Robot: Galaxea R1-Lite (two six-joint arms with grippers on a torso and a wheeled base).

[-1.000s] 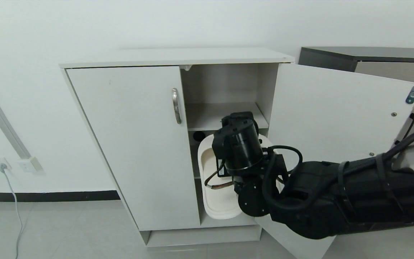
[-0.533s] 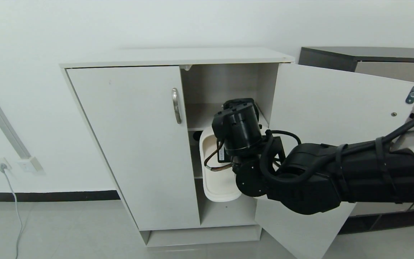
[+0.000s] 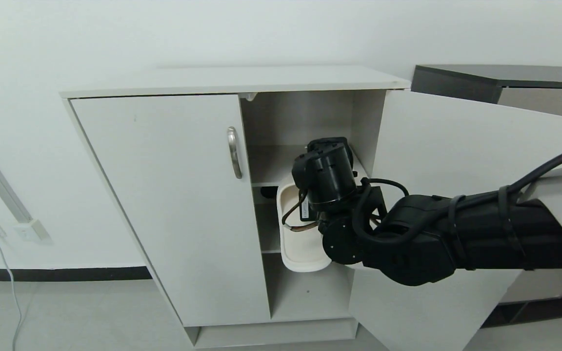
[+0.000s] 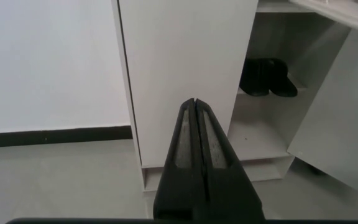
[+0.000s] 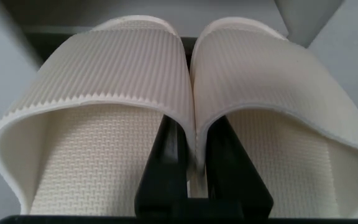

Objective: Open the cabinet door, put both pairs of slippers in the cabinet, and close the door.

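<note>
Right gripper [image 5: 194, 155], clamped on the cream slippers [image 5: 104, 81], had moved toward the cabinet within 1 s. Placement looked imminent.

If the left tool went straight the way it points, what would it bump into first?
Probably the closed left cabinet door. The shut left tool aims at its panel, though how far off it is I cannot judge.

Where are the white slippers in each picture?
Head view: cream slippers in the cabinet's open half, beside the closed door.
Left wrist view: probably the cream slippers, a pale edge above the black slippers.
Right wrist view: cream slippers pinched in the right gripper.
Shared landmark: the closed door, in head and left wrist views.
</note>
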